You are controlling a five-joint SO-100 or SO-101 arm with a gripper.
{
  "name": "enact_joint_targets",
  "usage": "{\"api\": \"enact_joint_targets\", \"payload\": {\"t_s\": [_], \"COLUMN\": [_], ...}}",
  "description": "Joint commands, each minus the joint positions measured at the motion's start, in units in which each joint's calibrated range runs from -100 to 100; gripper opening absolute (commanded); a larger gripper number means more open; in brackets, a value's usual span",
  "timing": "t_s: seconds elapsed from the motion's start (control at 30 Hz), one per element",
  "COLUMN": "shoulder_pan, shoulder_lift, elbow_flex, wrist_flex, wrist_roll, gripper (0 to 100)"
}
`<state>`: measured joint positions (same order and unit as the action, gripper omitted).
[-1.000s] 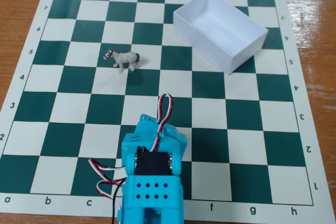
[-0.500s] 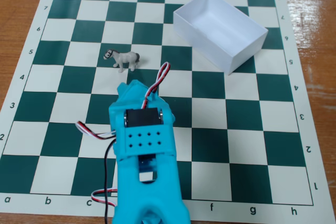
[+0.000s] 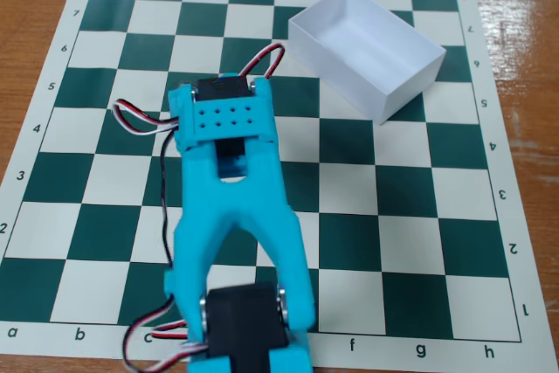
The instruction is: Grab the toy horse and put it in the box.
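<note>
A fixed view looks down on a green and white chessboard mat (image 3: 393, 216) lying on a brown wooden tabletop (image 3: 524, 6). The toy horse cannot be seen: the turquoise robot arm (image 3: 236, 216) reaches up the picture from the bottom edge and covers the squares left of the middle, so where the horse stands, and which way it faces, cannot be told. The arm's far end, a block with a black motor and a grid of small holes, sits over the upper left part of the board. The gripper lies hidden beneath that block, part open, and whether it is holding anything cannot be told. Red, white and black wires (image 3: 140, 120) loop out from the arm's left side and near its base.

The box (image 3: 410, 85), white and open-topped, rests on the upper right part of the board, turned at an angle, its long axis running from upper left to lower right. It stands apart from the arm.
</note>
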<state>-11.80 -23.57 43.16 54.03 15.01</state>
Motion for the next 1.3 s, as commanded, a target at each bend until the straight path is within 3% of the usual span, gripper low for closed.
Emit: {"api": "enact_joint_targets", "payload": {"t_s": [0.0, 0.37, 1.27], "shoulder_pan": [-0.2, -2.2, -2.41], "shoulder_lift": [4.64, 18.62, 43.93], "elbow_flex": [-6.97, -22.99, -49.21], "wrist_flex": [2.12, 7.93, 7.02], "wrist_roll": [-1.95, -4.25, -4.39], "gripper": [30, 30, 30]}}
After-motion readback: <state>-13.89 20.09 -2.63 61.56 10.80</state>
